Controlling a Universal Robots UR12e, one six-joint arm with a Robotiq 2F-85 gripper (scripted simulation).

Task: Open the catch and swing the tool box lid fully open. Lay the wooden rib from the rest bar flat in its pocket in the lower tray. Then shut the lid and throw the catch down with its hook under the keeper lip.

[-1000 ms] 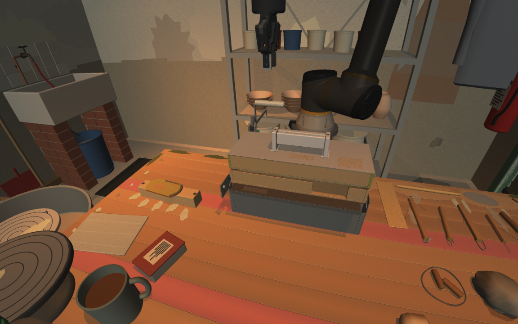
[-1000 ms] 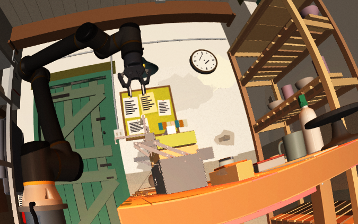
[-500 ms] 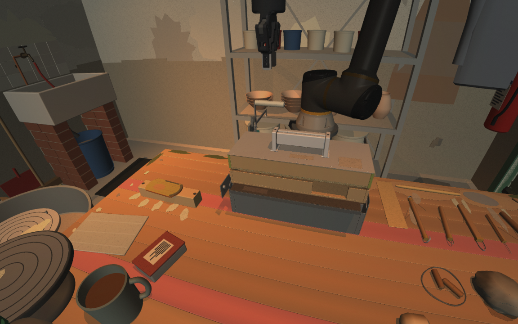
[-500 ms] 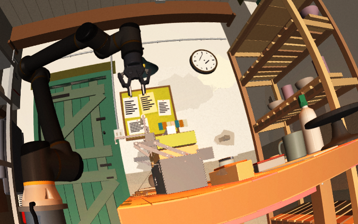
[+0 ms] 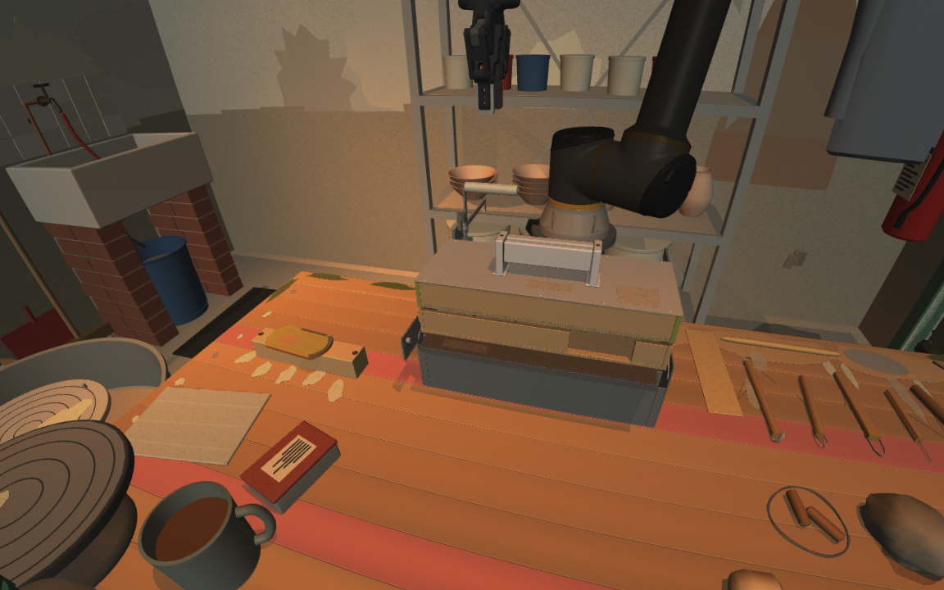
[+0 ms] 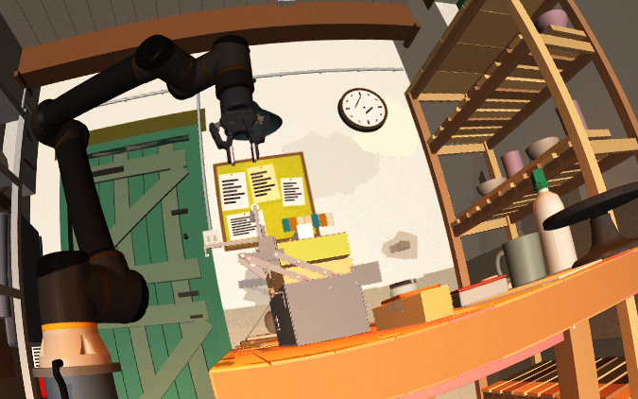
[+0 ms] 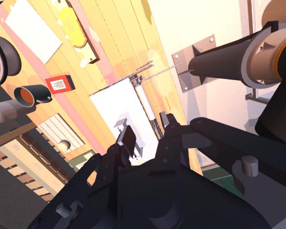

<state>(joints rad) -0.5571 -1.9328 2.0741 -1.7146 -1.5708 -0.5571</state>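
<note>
In the middle of the wooden bench stands the tool box point(image 5: 545, 330) point(image 6: 318, 307) point(image 7: 124, 111). Its grey lower body carries stacked tan trays, and the lid with a pale handle point(image 5: 547, 255) sits on top. A wooden rib point(image 5: 292, 343) point(image 7: 71, 27), yellowish and rounded, rests on a rest bar block point(image 5: 329, 359) to the left of the box. The catch is not plainly visible. My gripper point(image 5: 487, 99) point(image 6: 242, 158) point(image 7: 145, 133) hangs high above the rear left of the box, pointing down. It is partly open and holds nothing.
A metal shelf unit point(image 5: 571, 110) with cups and bowls stands behind the bench, by the arm's base point(image 5: 578, 213). On the bench lie a red book point(image 5: 290, 464), a mug point(image 5: 193, 539), a card sheet point(image 5: 197, 424) and several sculpting tools point(image 5: 857, 411) at the right.
</note>
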